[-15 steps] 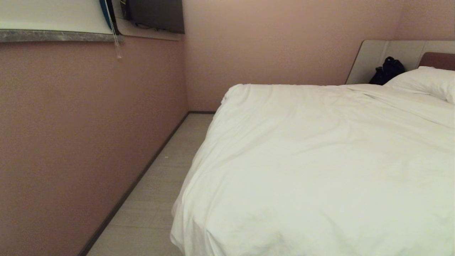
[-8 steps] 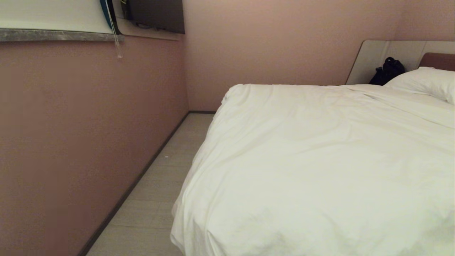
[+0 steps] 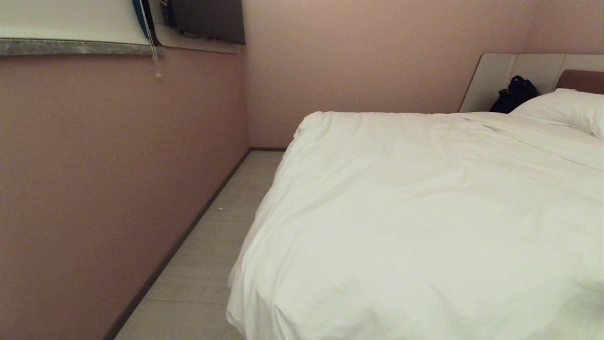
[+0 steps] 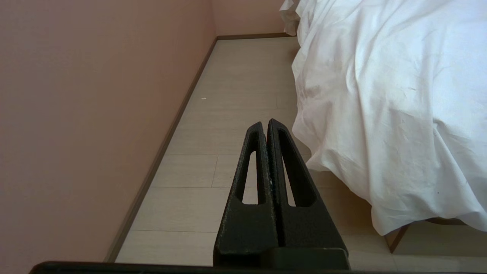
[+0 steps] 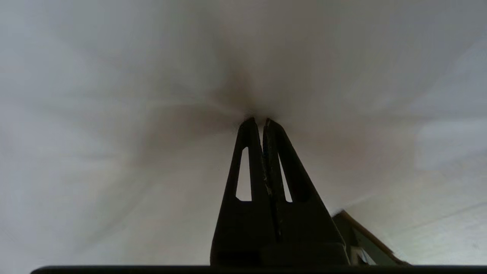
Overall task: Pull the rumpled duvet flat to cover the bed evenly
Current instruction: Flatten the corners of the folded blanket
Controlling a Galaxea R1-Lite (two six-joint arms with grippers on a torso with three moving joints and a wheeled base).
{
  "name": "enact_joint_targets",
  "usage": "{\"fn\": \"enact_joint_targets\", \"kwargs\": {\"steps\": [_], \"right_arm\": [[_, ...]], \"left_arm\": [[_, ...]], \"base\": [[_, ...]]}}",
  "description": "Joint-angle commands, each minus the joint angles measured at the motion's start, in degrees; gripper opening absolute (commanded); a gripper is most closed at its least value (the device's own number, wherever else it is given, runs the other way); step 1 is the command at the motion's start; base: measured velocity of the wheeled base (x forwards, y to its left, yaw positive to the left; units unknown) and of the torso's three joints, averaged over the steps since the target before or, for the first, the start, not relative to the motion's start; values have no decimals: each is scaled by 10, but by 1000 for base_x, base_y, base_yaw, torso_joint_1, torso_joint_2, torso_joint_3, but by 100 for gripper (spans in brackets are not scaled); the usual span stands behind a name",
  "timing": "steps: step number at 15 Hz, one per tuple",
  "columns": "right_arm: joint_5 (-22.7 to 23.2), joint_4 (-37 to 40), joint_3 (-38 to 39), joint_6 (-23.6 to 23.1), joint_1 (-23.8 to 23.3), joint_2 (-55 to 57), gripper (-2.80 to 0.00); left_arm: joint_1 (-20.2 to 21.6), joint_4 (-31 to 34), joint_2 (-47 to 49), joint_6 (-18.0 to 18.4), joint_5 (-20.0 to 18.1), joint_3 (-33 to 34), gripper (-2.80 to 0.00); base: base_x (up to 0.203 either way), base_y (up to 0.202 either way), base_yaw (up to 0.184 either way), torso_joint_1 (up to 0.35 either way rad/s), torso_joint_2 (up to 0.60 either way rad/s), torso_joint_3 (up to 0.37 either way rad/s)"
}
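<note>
The right gripper (image 5: 258,121) pinches the duvet (image 5: 152,95) at its fingertips, seemingly to pull it flat; the left gripper (image 4: 265,122) hangs closed, empty.

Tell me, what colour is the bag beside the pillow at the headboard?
Black or very dark; the bag shows best in the head view.

Dim warm indoor light — right wrist view blurred

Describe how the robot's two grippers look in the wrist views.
Both are alike: the left gripper and the right gripper each have two matte black, tapering wedge-shaped fingers with a long slot cut through each, rising from a black block base. No cables or markings show.
</note>
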Motion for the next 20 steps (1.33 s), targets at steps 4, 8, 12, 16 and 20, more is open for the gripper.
{"fn": "enact_joint_targets", "kwargs": {"steps": [4, 8, 12, 16, 20], "right_arm": [[-202, -303, 115, -57, 24, 22, -280], [-234, -370, 162, -104, 24, 35, -280], [-241, -394, 206, -142, 24, 29, -280], [-228, -396, 257, -167, 24, -6, -280], [-195, -396, 324, -192, 20, -83, -280]], "left_arm": [[0, 0, 0, 0, 0, 0, -280], [0, 0, 0, 0, 0, 0, -280], [0, 0, 0, 0, 0, 0, -280], [0, 0, 0, 0, 0, 0, -280], [0, 0, 0, 0, 0, 0, -280]], "base": [[0, 0, 0, 0, 0, 0], [0, 0, 0, 0, 0, 0], [0, 0, 0, 0, 0, 0], [0, 0, 0, 0, 0, 0], [0, 0, 0, 0, 0, 0]]}}
